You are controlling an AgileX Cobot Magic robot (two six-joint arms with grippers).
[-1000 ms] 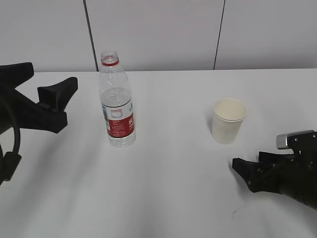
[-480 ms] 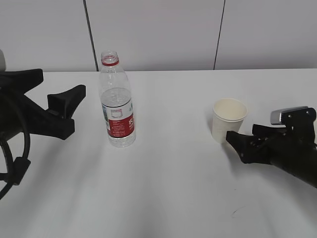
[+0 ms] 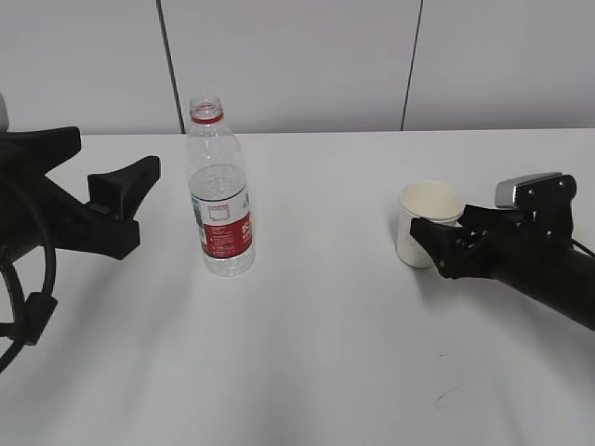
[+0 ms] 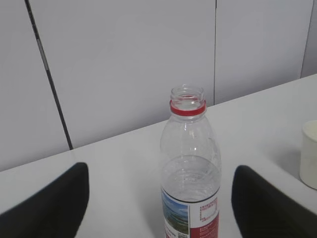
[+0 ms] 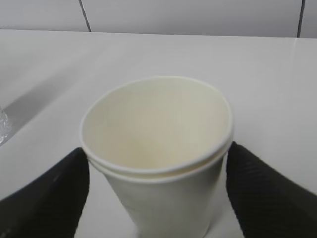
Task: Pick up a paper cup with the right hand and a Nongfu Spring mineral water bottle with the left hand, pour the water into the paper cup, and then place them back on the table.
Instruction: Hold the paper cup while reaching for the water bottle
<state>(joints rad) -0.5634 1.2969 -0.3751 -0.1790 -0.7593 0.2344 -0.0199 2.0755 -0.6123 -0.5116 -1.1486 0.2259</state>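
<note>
The Nongfu Spring bottle (image 3: 220, 186) stands upright and uncapped on the white table (image 3: 316, 344), with clear water (image 3: 223, 206) reaching just above its red-and-white label. My left gripper (image 3: 116, 153) is open, to the left of the bottle and apart from it. In the left wrist view the bottle (image 4: 189, 173) stands ahead, between the spread fingers of my left gripper (image 4: 158, 203). The cream paper cup (image 3: 428, 200) stands upright and empty at the right. My right gripper (image 3: 439, 223) is open with one finger on each side of the cup (image 5: 158, 148); in the right wrist view the gripper (image 5: 158, 193) has its fingers close to the rim.
A grey panelled wall (image 3: 297, 56) with dark seams runs behind the table's far edge. A faint scuff (image 3: 444, 398) marks the tabletop in front of the right arm. Bare table lies between bottle and cup.
My right gripper has moved up and to the left from the near table edge until its fingers flank the cup. My left gripper shifted slightly right toward the bottle, then held still.
</note>
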